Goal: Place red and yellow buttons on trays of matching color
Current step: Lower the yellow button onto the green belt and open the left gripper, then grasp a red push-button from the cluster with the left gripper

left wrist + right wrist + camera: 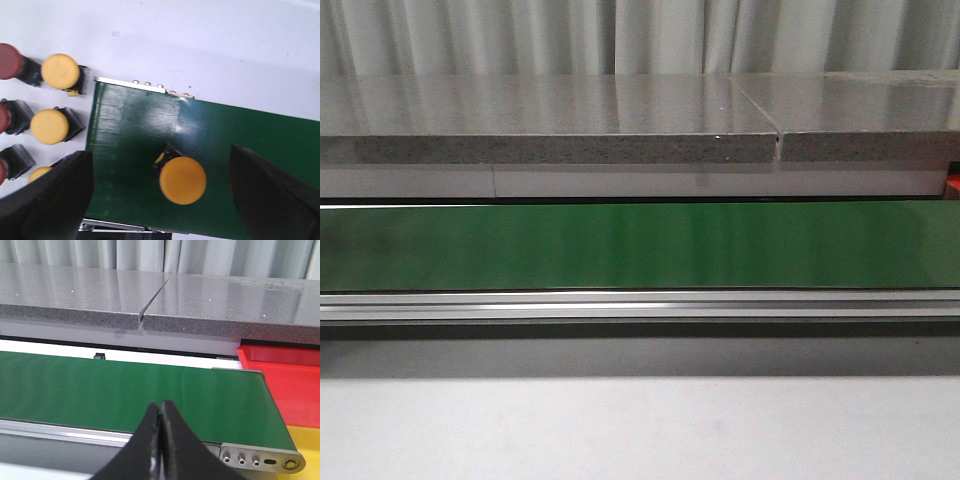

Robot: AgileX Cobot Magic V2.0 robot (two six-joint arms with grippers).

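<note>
In the left wrist view a yellow button (pixel 182 180) lies on the green conveyor belt (pixel 240 140), between the wide-apart fingers of my open left gripper (pixel 160 192), touching neither. Beside the belt's end, more yellow buttons (pixel 60 71) and red buttons (pixel 9 61) stand in rows on the white table. In the right wrist view my right gripper (pixel 160 407) is shut with nothing in it, hovering over the near edge of the belt (pixel 125 390). A red tray (pixel 285 375) lies past the belt's end and a yellow tray (pixel 307 440) shows at the corner. Neither gripper shows in the front view.
The front view shows the bare green belt (pixel 640 245), its aluminium rail (pixel 640 305), and a grey stone ledge (pixel 550 125) behind it. White table (pixel 640 430) lies in front. The belt's end roller bracket (pixel 262 458) sits next to the trays.
</note>
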